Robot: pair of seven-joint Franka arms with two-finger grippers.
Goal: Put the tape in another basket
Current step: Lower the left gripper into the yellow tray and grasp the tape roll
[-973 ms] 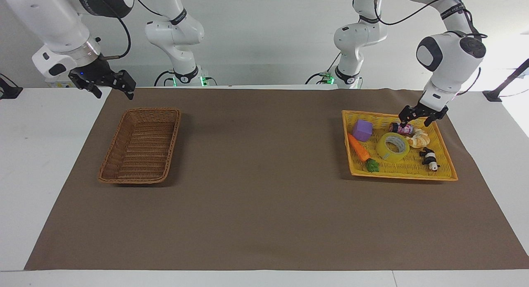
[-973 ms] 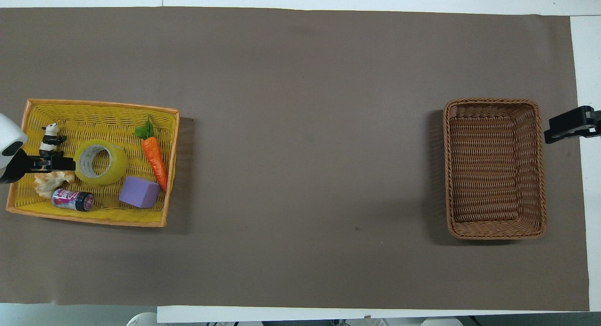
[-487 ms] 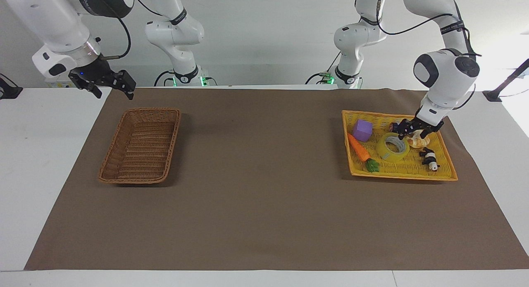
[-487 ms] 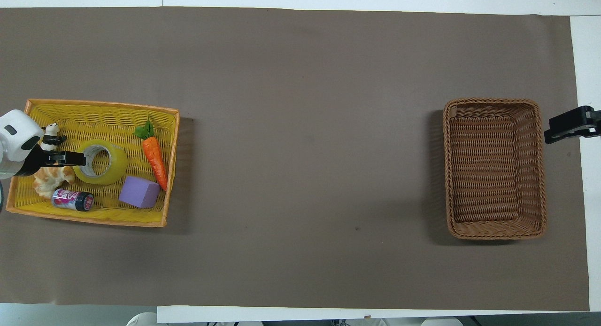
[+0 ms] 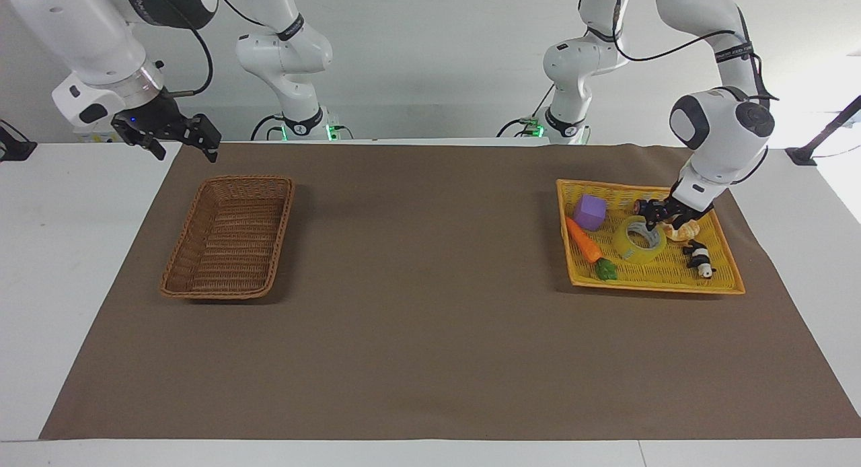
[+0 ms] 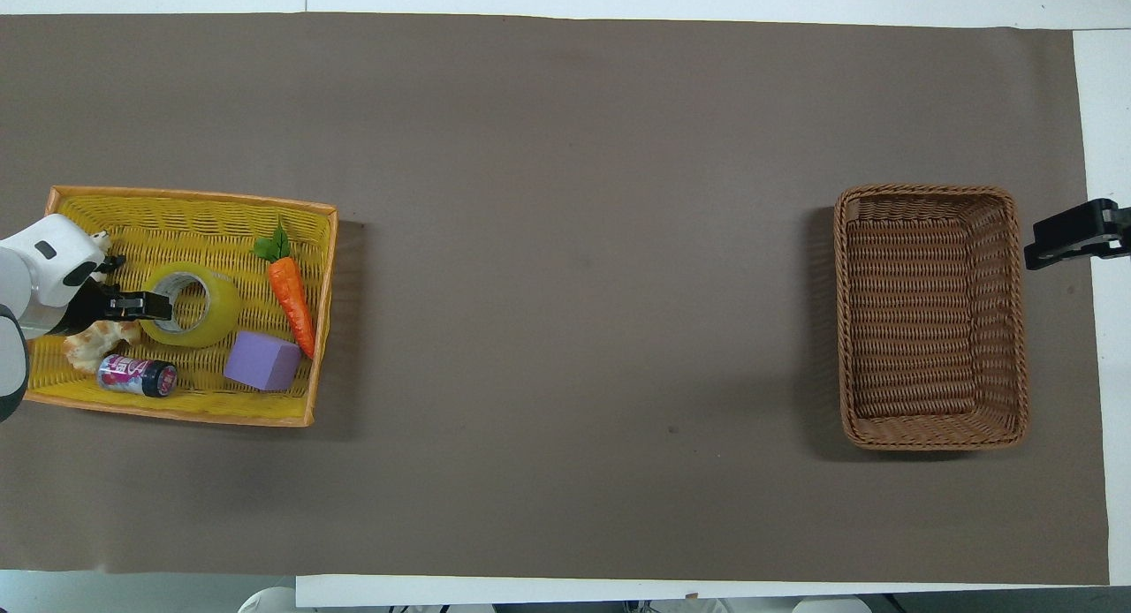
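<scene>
The tape [image 5: 629,246] is a yellow roll lying flat in the middle of the yellow tray [image 5: 662,273], at the left arm's end of the table. It also shows in the overhead view [image 6: 218,308]. My left gripper [image 5: 658,219] is low over the tape's rim on the side nearer the robots, open, with nothing in it; in the overhead view [image 6: 159,306] it reaches the roll's edge. The brown wicker basket [image 5: 282,218] stands empty at the right arm's end [image 6: 928,192]. My right gripper [image 5: 185,147] [image 6: 1047,242] waits, open, above the mat beside the basket.
In the yellow tray [image 6: 177,214] around the tape lie a purple block [image 6: 261,363], a carrot [image 6: 292,299], a small can [image 6: 137,374], a bread piece [image 6: 93,344] and a panda figure [image 5: 699,258]. Brown mat [image 6: 574,286] lies between tray and basket.
My left gripper has come almost straight down toward the tape's rim. The right arm has not moved.
</scene>
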